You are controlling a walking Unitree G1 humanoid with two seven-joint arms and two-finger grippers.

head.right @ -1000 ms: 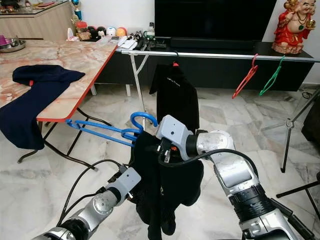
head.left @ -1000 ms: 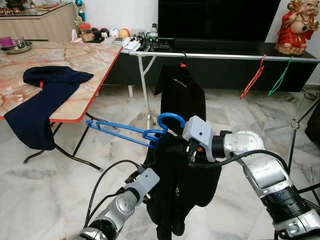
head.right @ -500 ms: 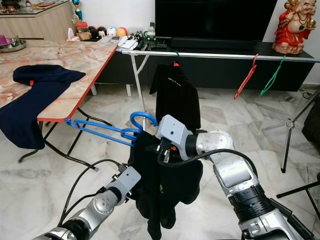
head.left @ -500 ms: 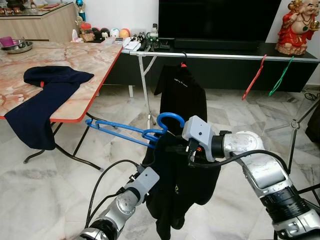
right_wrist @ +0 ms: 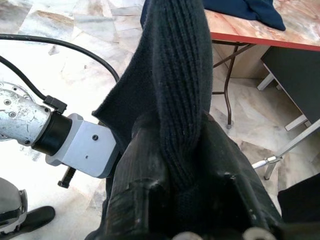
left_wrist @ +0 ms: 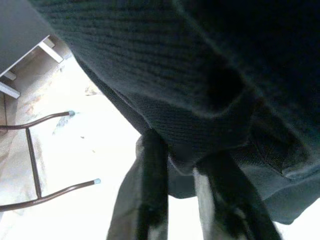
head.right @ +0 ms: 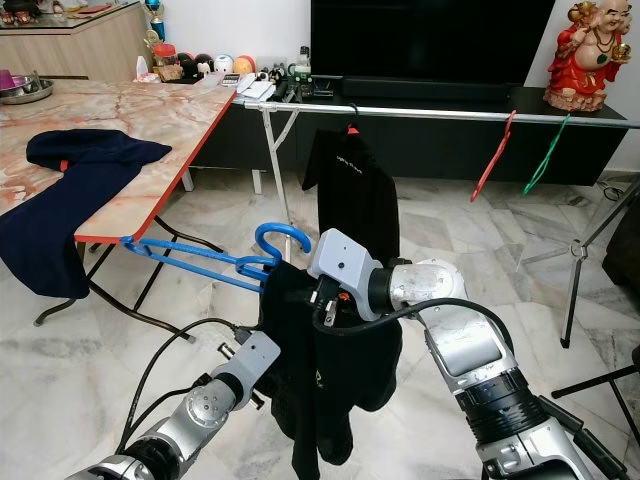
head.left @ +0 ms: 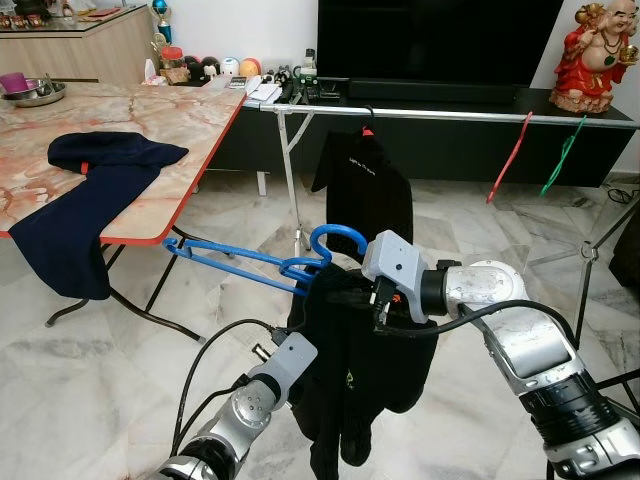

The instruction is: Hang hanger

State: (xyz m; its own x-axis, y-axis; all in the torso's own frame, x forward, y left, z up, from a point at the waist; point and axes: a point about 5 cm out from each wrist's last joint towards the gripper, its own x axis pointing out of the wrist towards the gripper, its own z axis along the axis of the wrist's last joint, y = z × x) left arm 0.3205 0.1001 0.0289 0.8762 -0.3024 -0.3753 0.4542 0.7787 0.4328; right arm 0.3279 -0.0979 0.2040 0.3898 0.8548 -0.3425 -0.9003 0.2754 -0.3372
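Observation:
A blue hanger [head.left: 235, 262] is held in mid-air, its hook up, with a black knit garment [head.left: 360, 370] draped over its right end. My right gripper [head.left: 345, 298] is shut on the garment just below the hook; in the right wrist view the knit runs between its fingers [right_wrist: 135, 170]. My left gripper [left_wrist: 177, 150] reaches up from below and pinches a fold of the same garment. Ahead runs the silver rack rail [head.left: 450, 115], with a black shirt [head.left: 362, 185] hanging on it.
A red hanger [head.left: 505, 165] and a green hanger [head.left: 560, 160] hang further right on the rail. A marble-topped table [head.left: 160, 120] stands on the left with a navy cloth [head.left: 85, 190] draped over its edge. A TV cabinet [head.left: 620, 135] stands behind the rack.
The blue hanger and the draped garment have shifted slightly left. Both grippers keep their hold.

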